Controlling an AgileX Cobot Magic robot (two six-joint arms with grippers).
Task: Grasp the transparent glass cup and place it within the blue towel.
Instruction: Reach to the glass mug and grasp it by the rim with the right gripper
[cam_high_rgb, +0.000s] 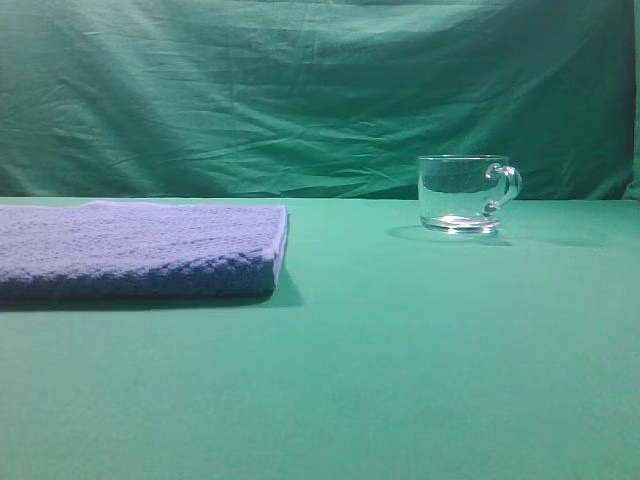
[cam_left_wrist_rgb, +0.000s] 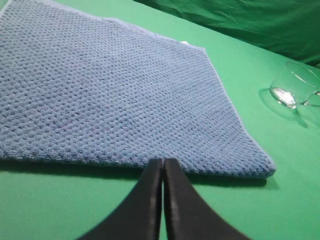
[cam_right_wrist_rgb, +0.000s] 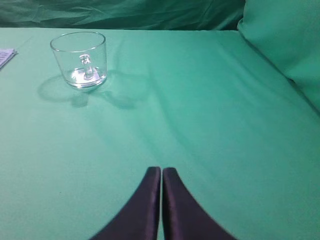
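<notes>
The transparent glass cup (cam_high_rgb: 465, 194) stands upright on the green table at the right, its handle to the right. It also shows in the left wrist view (cam_left_wrist_rgb: 295, 85) and in the right wrist view (cam_right_wrist_rgb: 80, 60). The blue towel (cam_high_rgb: 140, 248) lies flat at the left and fills much of the left wrist view (cam_left_wrist_rgb: 115, 90). My left gripper (cam_left_wrist_rgb: 163, 161) is shut and empty at the towel's near edge. My right gripper (cam_right_wrist_rgb: 161, 170) is shut and empty over bare cloth, well short of the cup. Neither gripper shows in the exterior high view.
A green cloth (cam_high_rgb: 320, 380) covers the table and a creased green backdrop (cam_high_rgb: 300, 90) hangs behind it. A raised green fold (cam_right_wrist_rgb: 285, 45) stands at the right in the right wrist view. A corner of the towel (cam_right_wrist_rgb: 6, 56) shows at that view's left edge.
</notes>
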